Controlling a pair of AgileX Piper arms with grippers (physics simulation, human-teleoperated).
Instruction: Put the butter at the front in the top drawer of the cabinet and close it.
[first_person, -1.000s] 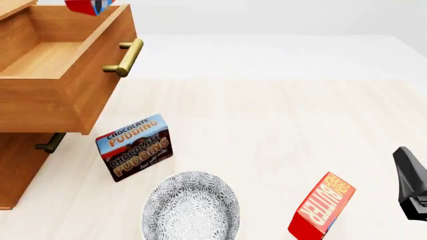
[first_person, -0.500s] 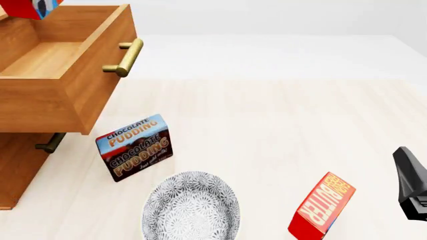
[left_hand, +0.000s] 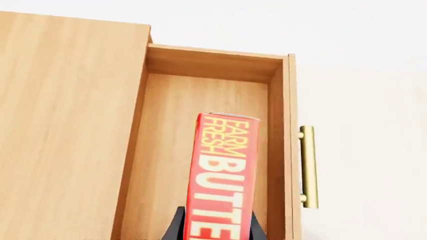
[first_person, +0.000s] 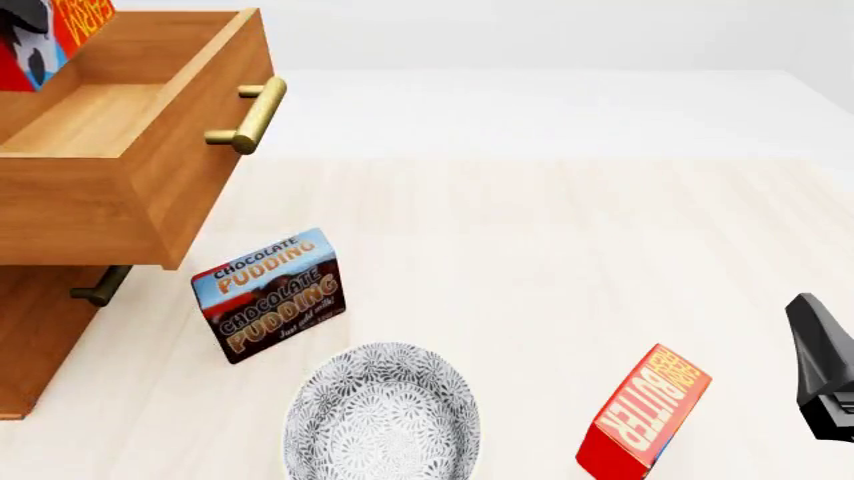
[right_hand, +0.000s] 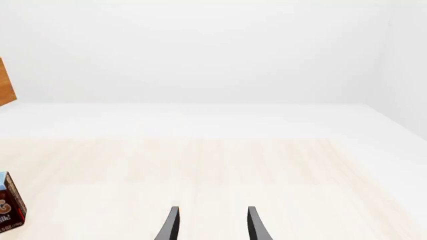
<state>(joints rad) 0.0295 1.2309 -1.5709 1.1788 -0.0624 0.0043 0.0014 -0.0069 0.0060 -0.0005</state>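
The pale wood-grain table carries the honey-brown cabinet at its left edge, standing directly on the surface. Just right of the cabinet's base a blue-and-brown chocolate pudding box stands tilted, and near it toward the camera sits a grey patterned bowl, partly cut off by the frame. Well apart to the right, a red butter carton stands on the table, leaning, its orange lettered face toward the camera.
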